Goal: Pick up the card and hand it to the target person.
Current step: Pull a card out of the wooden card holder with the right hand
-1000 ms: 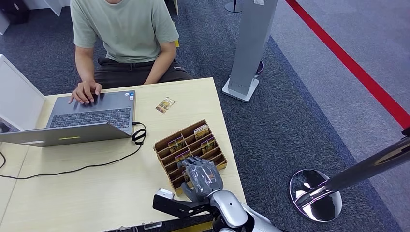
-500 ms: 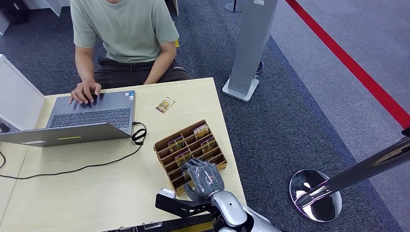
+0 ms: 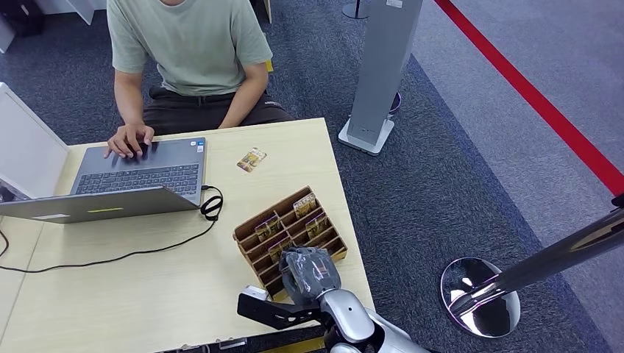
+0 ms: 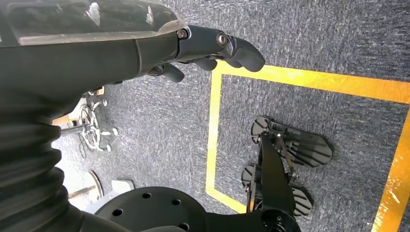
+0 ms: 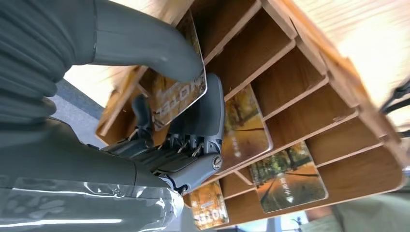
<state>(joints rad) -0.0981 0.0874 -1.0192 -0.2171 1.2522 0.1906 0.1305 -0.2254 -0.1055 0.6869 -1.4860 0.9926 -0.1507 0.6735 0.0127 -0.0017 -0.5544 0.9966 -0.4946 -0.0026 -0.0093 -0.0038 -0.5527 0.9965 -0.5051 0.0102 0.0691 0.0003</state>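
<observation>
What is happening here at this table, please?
The robot's right hand is at a wooden card holder near the table edge. In the right wrist view its thumb and fingers pinch one card in a slot, not yet lifted out. Other cards sit in nearby slots, and one loose card lies on the table. A person sits opposite with a hand on a laptop. The left hand hangs over the floor, holding nothing.
</observation>
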